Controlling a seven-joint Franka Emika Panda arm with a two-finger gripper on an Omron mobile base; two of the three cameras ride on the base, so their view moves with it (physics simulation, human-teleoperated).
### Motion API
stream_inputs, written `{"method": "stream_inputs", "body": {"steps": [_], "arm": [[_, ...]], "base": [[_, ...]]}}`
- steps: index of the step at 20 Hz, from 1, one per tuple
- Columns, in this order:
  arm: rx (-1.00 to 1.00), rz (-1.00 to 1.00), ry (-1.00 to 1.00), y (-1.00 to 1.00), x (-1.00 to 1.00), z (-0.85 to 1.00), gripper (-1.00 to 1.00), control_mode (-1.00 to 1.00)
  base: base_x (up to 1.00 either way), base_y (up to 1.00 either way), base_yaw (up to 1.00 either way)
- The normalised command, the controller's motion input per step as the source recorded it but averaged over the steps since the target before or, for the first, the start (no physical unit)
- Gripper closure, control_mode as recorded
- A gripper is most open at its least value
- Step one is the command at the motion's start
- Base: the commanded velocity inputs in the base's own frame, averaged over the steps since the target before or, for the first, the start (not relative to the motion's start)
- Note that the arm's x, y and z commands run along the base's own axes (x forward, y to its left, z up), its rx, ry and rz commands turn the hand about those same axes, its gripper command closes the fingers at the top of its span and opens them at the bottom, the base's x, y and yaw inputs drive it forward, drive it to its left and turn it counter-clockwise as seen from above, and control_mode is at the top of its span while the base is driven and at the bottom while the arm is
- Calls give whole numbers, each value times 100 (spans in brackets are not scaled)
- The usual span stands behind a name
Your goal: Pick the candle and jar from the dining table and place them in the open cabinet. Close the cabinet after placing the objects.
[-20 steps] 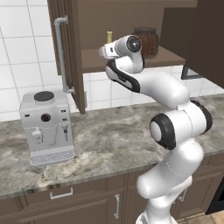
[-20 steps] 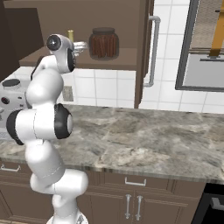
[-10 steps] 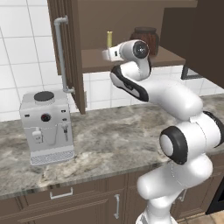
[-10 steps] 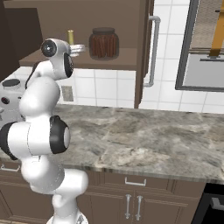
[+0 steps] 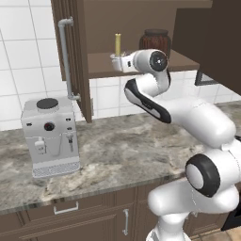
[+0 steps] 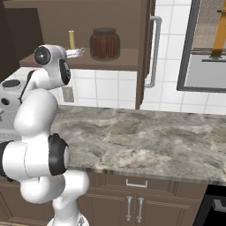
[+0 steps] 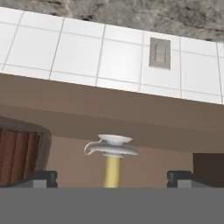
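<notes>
The yellow candle (image 5: 117, 44) stands upright on the open cabinet's shelf (image 5: 99, 65), and the dark ribbed jar (image 5: 154, 39) sits on the same shelf to its right. My gripper (image 5: 115, 59) hovers just in front of the candle's base, open, holding nothing. From the right base view the candle (image 6: 71, 39) and jar (image 6: 105, 43) stand side by side, with the gripper (image 6: 79, 52) at the shelf edge. The hand view is upside down: the candle (image 7: 112, 168) and its holder lie between the spread fingertips (image 7: 43, 177), with the jar (image 7: 17, 157) at the left. The dining table is out of view.
The cabinet's doors stand open on both sides, one with a long bar handle (image 5: 66, 56) and one dark panel (image 5: 212, 37). A white coffee machine (image 5: 49, 136) stands on the marble counter (image 5: 117, 150). A wall outlet (image 7: 159, 53) sits in the tiles below the shelf.
The hand has drawn a little back, down and to the right from the candle, and the elbow has swung out and lower. The jaws stay open; the candle and jar have not moved.
</notes>
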Motion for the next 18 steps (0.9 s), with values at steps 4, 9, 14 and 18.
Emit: {"method": "stream_inputs", "body": {"steps": [4, 9, 14, 18], "arm": [[0, 3, -1, -11, -66, 0, -100, -100], [0, 3, -3, -11, -79, 0, -100, -100], [0, 0, -5, -5, -81, 0, -100, -100], [0, -1, -1, -7, -73, 0, -100, -100]], "base": [[0, 0, 0], [0, 0, 0], [0, 0, 0], [0, 0, 0]]}}
